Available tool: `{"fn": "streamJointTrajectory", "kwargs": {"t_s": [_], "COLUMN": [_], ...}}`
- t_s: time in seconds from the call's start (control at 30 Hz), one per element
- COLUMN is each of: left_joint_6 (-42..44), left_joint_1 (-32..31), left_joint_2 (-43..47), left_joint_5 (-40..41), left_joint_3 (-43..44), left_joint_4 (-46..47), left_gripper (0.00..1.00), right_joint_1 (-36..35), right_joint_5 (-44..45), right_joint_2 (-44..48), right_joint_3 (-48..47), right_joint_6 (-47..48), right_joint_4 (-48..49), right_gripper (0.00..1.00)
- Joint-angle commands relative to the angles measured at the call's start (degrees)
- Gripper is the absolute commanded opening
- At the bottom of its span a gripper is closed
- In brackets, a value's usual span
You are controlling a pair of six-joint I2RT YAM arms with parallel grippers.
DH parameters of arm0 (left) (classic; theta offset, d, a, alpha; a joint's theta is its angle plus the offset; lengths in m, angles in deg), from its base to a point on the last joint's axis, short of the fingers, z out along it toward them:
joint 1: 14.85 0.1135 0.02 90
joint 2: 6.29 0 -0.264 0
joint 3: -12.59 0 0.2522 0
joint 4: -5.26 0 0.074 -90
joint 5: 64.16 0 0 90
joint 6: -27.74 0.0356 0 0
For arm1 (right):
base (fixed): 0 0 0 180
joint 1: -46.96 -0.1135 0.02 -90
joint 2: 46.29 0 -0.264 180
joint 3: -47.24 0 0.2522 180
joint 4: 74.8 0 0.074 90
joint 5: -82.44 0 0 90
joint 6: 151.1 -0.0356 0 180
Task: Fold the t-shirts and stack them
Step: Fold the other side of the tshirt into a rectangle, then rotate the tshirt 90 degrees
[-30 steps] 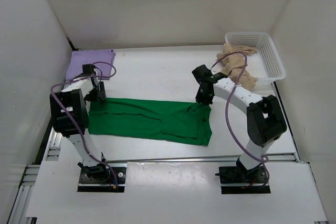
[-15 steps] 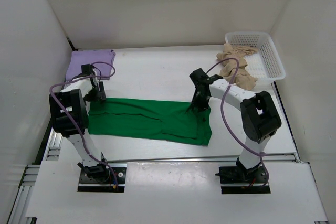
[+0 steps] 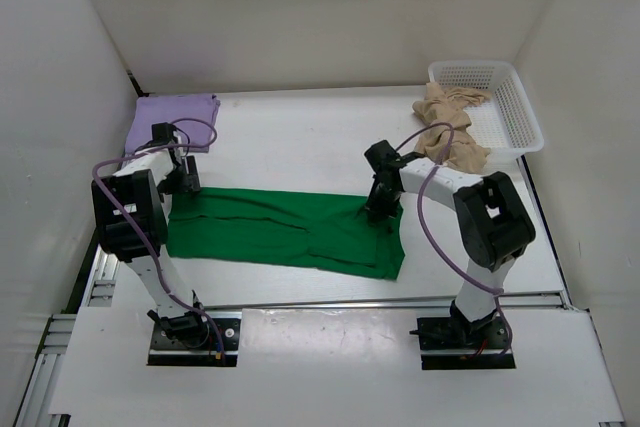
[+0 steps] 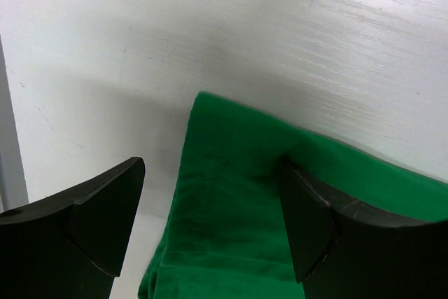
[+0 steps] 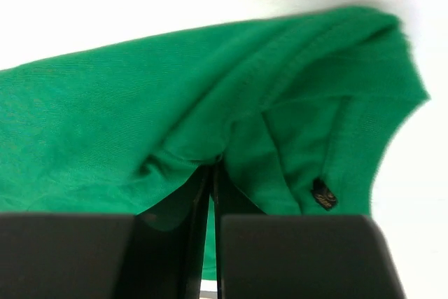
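Note:
The bright green t-shirt (image 3: 280, 229) lies folded lengthwise into a long strip across the table in front of both arms. My left gripper (image 3: 185, 185) hovers open over its far left corner, and in the left wrist view the green cloth (image 4: 238, 194) sits between the wide-apart fingers (image 4: 105, 215). My right gripper (image 3: 376, 209) is at the shirt's far right edge, shut on a pinched fold of green cloth (image 5: 140, 117) near the collar. The lavender t-shirt (image 3: 172, 117) lies folded at the back left. The beige t-shirt (image 3: 450, 132) hangs crumpled over the basket's side.
A white mesh basket (image 3: 510, 97) stands at the back right corner. White walls enclose the table on three sides. A metal rail runs along the table's left edge, close to the left arm.
My right gripper has shifted slightly left onto the shirt's far right edge and shut on the cloth. The left gripper has stayed open at the left corner.

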Motion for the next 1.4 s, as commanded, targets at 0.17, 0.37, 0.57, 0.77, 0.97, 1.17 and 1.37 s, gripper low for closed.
{"fn": "streamJointTrajectory", "kwargs": {"t_s": [0.17, 0.37, 0.57, 0.77, 0.97, 1.17, 1.37], "left_joint_6": [0.5, 0.5, 0.5, 0.5, 0.5, 0.5, 0.5], "left_joint_1": [1.8, 1.8, 1.8, 1.8, 1.8, 2.5, 7.4], "left_joint_2": [-1.8, -1.8, -0.4, 6.7, 12.0, 4.6, 4.7], "left_joint_5": [1.2, 1.7, 0.6, -5.7, -10.6, -2.8, -3.0], "left_joint_3": [-2.5, -3.1, -3.1, -0.5, 3.5, 5.4, 5.9], "left_joint_4": [-5.1, -5.1, -5.1, -11.2, -13.5, -11.9, -10.5], "left_gripper": [0.87, 0.87, 0.87, 0.89, 0.95, 0.95, 0.96], "right_joint_1": [1.0, 1.0, 2.1, 0.7, 0.1, 3.1, 5.7], "right_joint_5": [5.8, 5.0, 7.0, 13.5, 11.6, 7.4, 6.8], "right_joint_2": [6.2, 6.4, 8.7, 14.9, 6.7, -4.1, -16.6], "right_joint_3": [5.5, 7.6, 5.5, 2.0, -6.2, -8.4, -21.4], "right_joint_6": [-3.1, -4.0, -2.6, 0.9, -0.5, -1.9, 1.8], "right_joint_4": [-1.7, -1.4, -2.7, -6.6, -9.6, -8.8, -11.9], "right_gripper": [0.07, 0.12, 0.29, 0.34, 0.34, 0.33, 0.30]}}
